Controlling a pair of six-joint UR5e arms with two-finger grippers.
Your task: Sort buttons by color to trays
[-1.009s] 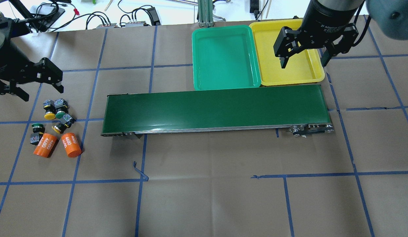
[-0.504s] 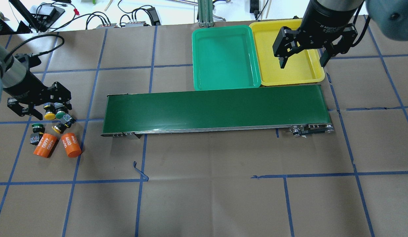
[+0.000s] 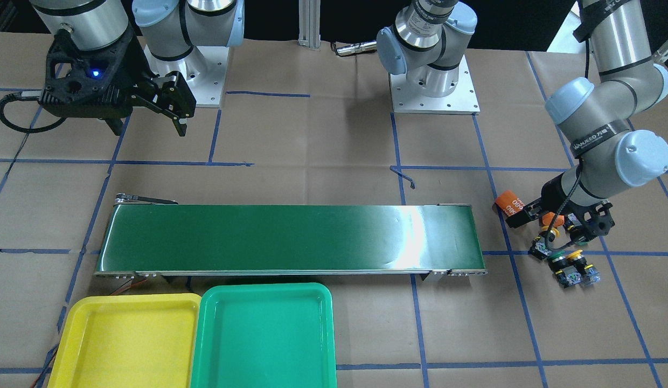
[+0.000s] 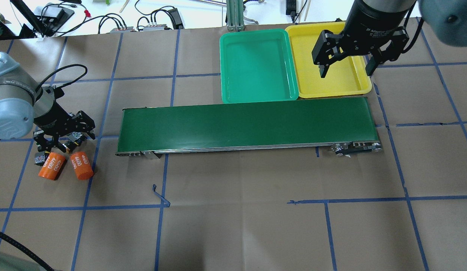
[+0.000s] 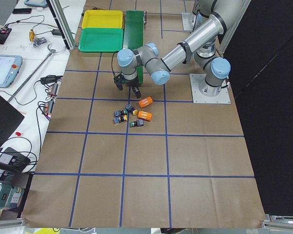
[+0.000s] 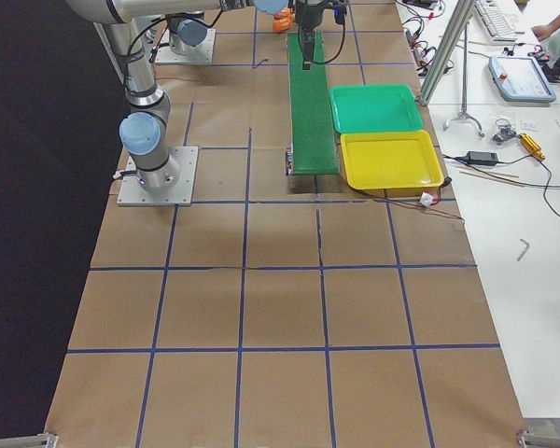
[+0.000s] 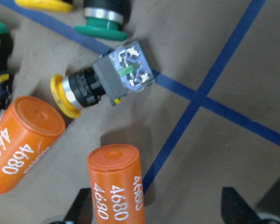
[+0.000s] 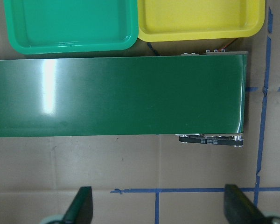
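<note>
Buttons crowded at the table's left end, just beside two orange cylinders. Bare brown paper between them and the conveyor belt. Black-grey blocky bodies, round yellow or green caps. One yellow-capped button on its side.

Left gripper low over the cluster, fingers spread.

Far right: green tray touching yellow tray, both just beside the belt's far edge. Right gripper above the belt's right end, fingers spread.
</note>
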